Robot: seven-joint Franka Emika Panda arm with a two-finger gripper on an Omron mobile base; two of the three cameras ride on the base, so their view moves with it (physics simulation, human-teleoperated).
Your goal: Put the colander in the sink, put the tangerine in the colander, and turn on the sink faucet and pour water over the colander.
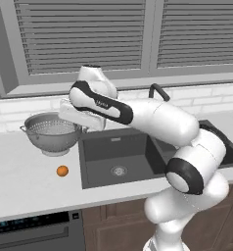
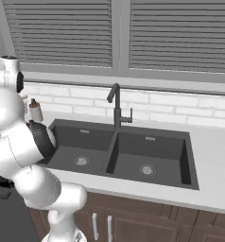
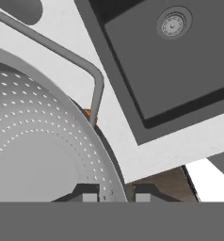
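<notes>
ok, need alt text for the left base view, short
A white robot arm reaches left across a dark double-basin sink to the silvery colander standing on the pale counter, its gripper at the colander's right rim. A small tangerine lies on the counter in front of the colander; the dark faucet rises behind the arm, under a shuttered window.

White arm reaches left, elbow bent low, wrist angled down. Pincer open, one fingertip either side of thin rim.
</notes>
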